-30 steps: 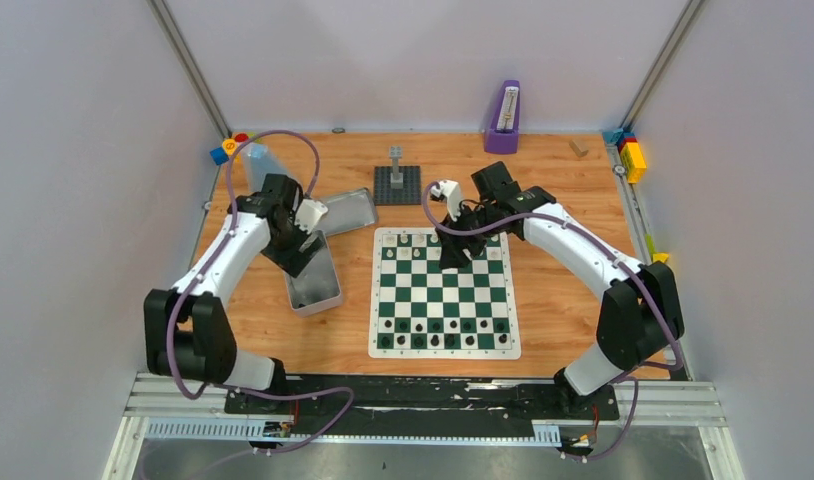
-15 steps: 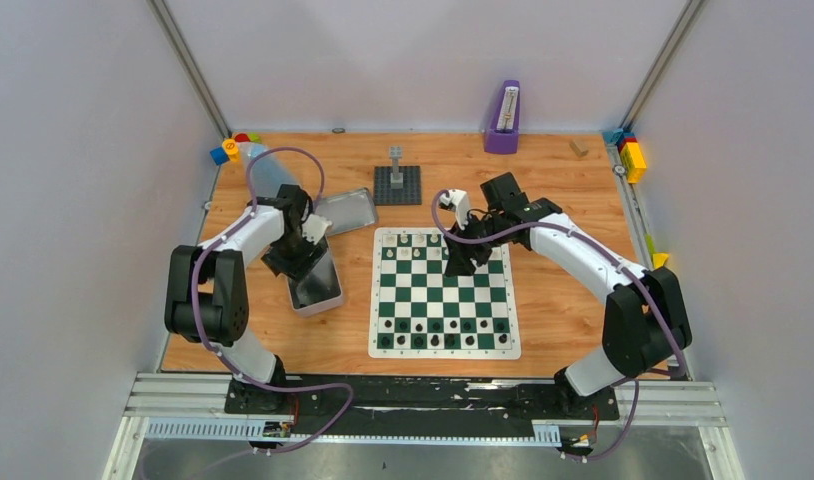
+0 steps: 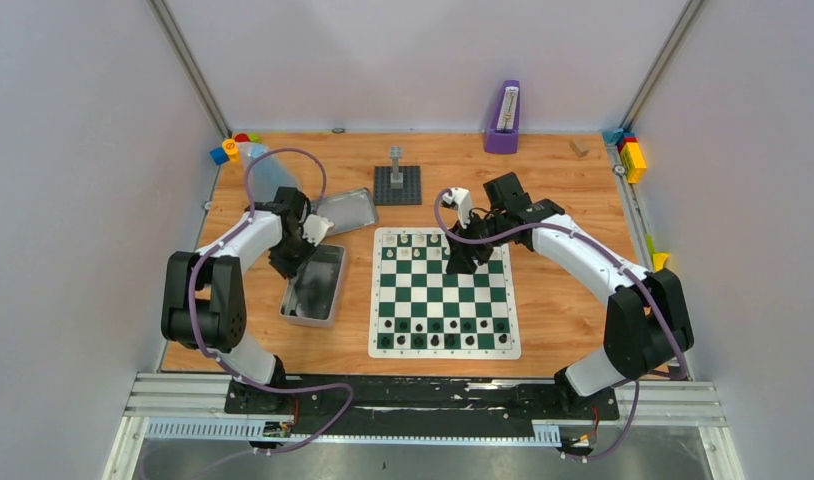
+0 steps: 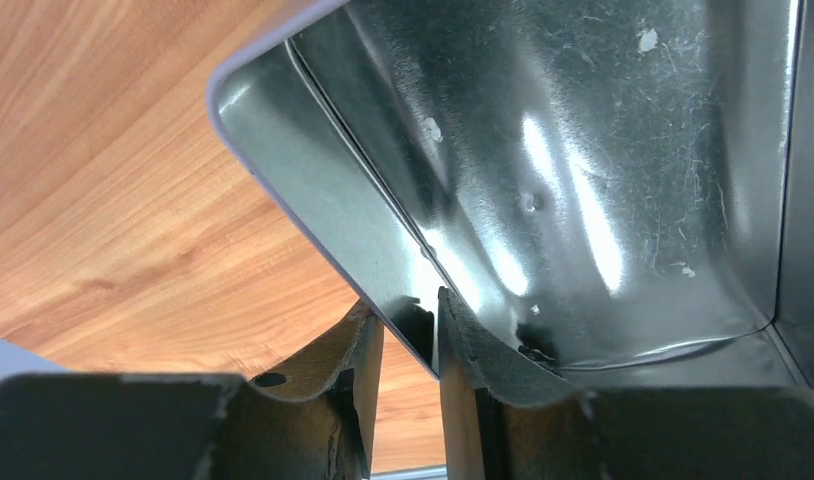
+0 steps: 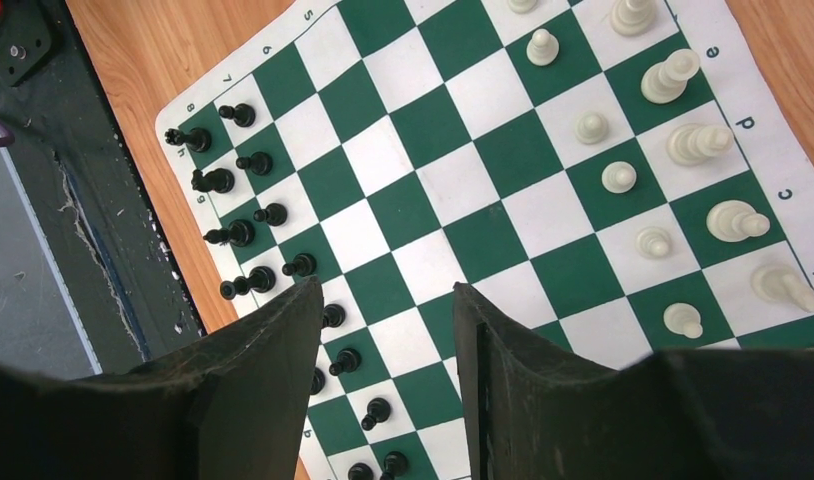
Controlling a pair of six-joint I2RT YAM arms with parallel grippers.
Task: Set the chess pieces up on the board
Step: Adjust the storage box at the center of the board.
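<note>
The green and white board [image 3: 443, 292] lies mid-table. Black chess pieces [image 3: 443, 333] fill its two near rows, and cream-white pieces [image 3: 413, 245] stand at its far end. My right gripper [image 3: 459, 262] hovers open over the far part of the board [image 5: 483, 180], with nothing between its fingers [image 5: 386, 290]. In the right wrist view, black pieces [image 5: 238, 233] are on the left and white pieces [image 5: 698, 143] on the right. My left gripper [image 3: 288, 262] is at the left side of the silver tin [image 3: 315, 290]. Its fingers [image 4: 408, 310] pinch the tin's wall [image 4: 323, 190], one outside and one inside.
The tin's lid [image 3: 345, 210] lies behind the tin. A grey brick tower [image 3: 396, 165] stands on a dark baseplate [image 3: 397, 188] beyond the board. A purple holder [image 3: 503, 118] is at the back, with coloured blocks at the back left [image 3: 230, 150] and right edge [image 3: 631, 155].
My left gripper has come down at the tin's left side and closed on its wall. The tin has swung, its near end now further left. The right gripper has barely moved.
</note>
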